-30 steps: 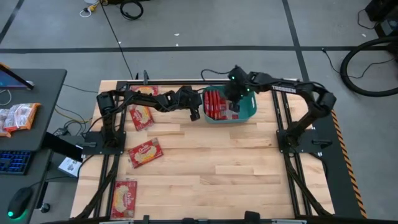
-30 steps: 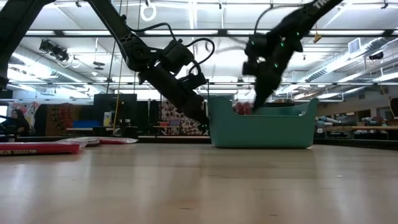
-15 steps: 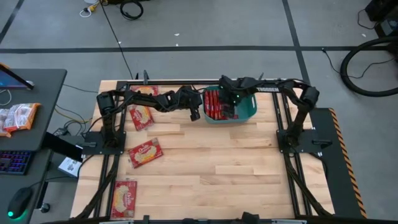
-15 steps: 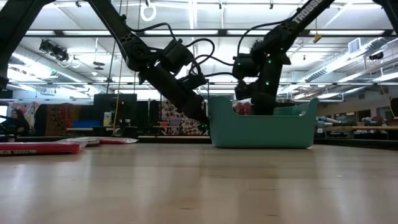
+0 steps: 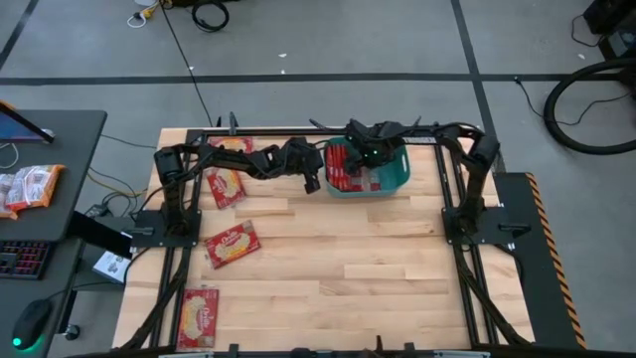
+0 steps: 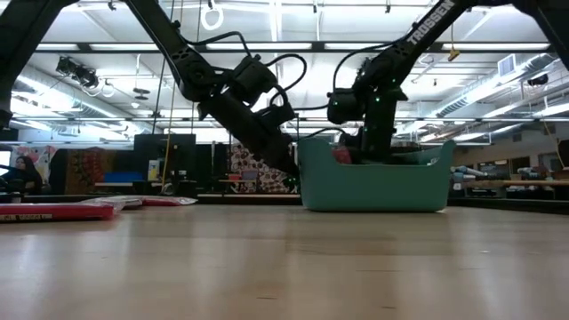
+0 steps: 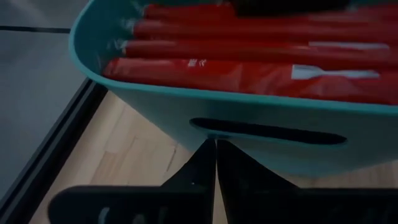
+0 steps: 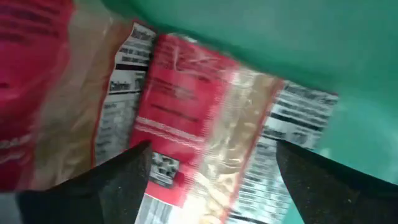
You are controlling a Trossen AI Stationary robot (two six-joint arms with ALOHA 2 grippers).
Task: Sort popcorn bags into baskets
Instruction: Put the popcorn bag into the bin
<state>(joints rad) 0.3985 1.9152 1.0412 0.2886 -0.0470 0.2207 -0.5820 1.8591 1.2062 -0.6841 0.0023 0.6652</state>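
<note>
Fluorescent light hung over the workshop and its pale wooden table (image 5: pixel 328 259), where the teal basket (image 5: pixel 397 177) sat near the far edge, already lined with a row of red popcorn bags (image 5: pixel 342 165) standing on edge. A second earlier the right gripper (image 5: pixel 370 162) had been poised above the basket, pinched shut; by this moment it had dropped inside and its fingers (image 8: pixel 118 180) had sprung wide apart, with a popcorn bag (image 8: pixel 205 118) lying loose between them against the teal wall. To this onlooker that looked like a grasp about to be made, on a packet already in the basket. The left gripper (image 5: pixel 311 184) had not stirred, its fingers (image 7: pixel 205 168) pressed together and empty, their tips just beside the basket's near wall below the handle slot (image 7: pixel 267 130), perhaps steadying it. Four more bags waited flat on the left side of the table: two by the left arm (image 5: pixel 226 186), one nearer the middle (image 5: pixel 233 244) and one by the front edge (image 5: pixel 199 318). Paler packets (image 5: pixel 28 187) lay on the side desk (image 5: pixel 60 159), apart from the job
</note>
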